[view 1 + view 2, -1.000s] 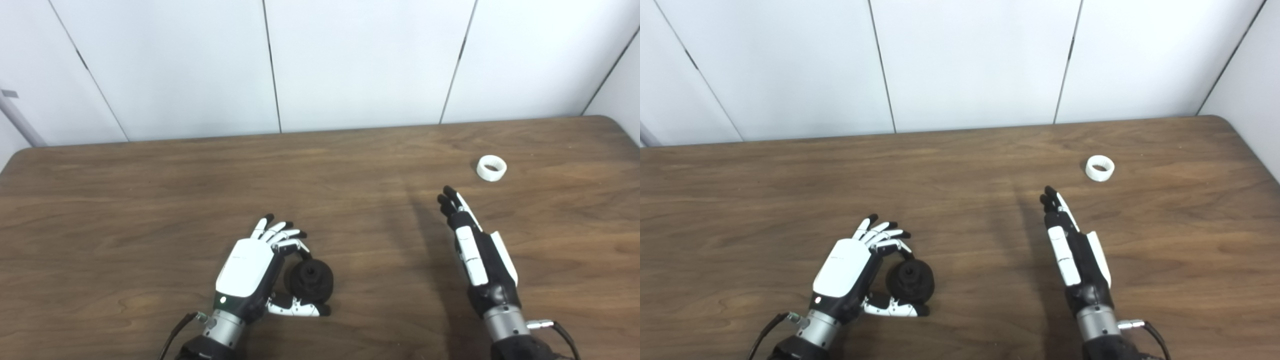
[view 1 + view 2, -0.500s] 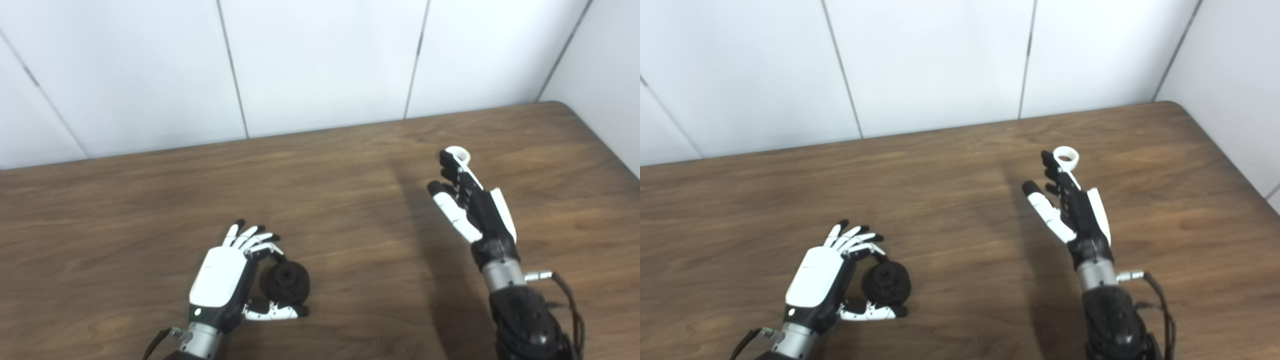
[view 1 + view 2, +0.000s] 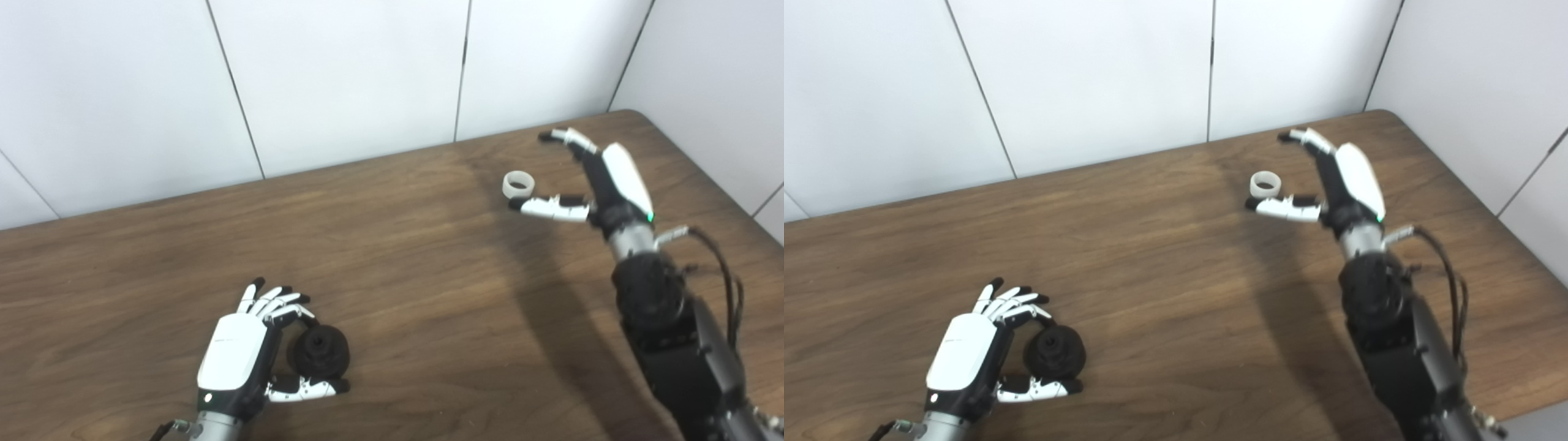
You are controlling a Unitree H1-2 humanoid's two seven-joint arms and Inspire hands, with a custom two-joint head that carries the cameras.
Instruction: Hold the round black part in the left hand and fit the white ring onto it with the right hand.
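The round black part sits low at the near left of the wooden table. My left hand is curled on it, fingers touching its top and thumb lying under its near side. The white ring lies flat at the far right of the table. My right hand hovers just right of the ring, palm down and open. Its thumb reaches along the ring's near side and its fingers arch past the far side. Nothing is in that hand.
White wall panels stand behind the table and along its right side. The table's rounded far right corner is close to my right hand. A black cable loops off my right forearm.
The camera has swung to the right. My right hand has reached forward past the ring, turned palm down and spread its thumb beside it. The left hand and black part are unmoved.
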